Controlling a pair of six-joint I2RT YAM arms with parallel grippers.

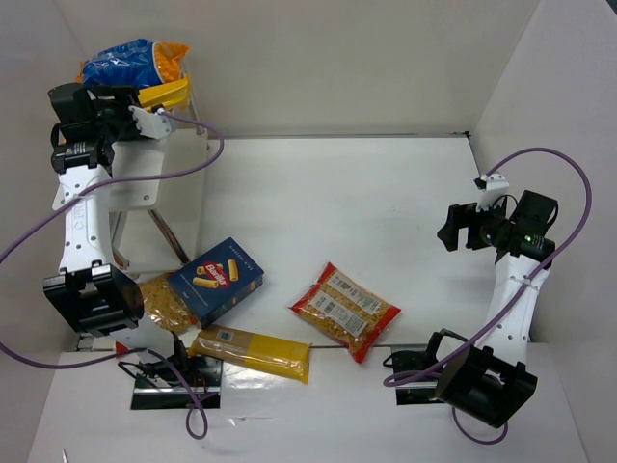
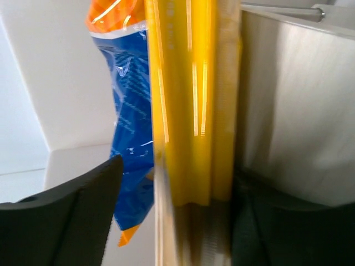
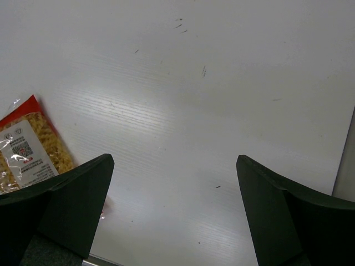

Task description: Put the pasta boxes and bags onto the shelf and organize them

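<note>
The white shelf (image 1: 135, 183) stands at the far left. The blue-and-orange pack (image 1: 133, 60) lies on its top. My left gripper (image 1: 145, 118) is raised to the shelf top with a long yellow pack (image 1: 166, 94) between its jaws. In the left wrist view the yellow pack (image 2: 188, 111) touches the right finger, and a gap shows at the left finger (image 2: 72, 221). The blue-and-orange pack (image 2: 130, 111) is just behind. On the table lie the blue box (image 1: 218, 280), a red-trimmed pack (image 1: 164, 301) partly under it, a second red-trimmed pack (image 1: 345, 311) and a second yellow pack (image 1: 253, 353). My right gripper (image 1: 461, 228) is open and empty.
White walls close the back and both sides. The shelf's thin metal legs (image 1: 172, 236) slant down towards the blue box. In the right wrist view my gripper (image 3: 175, 160) hangs over bare table, with the corner of a red-trimmed pack (image 3: 28, 144) at the left.
</note>
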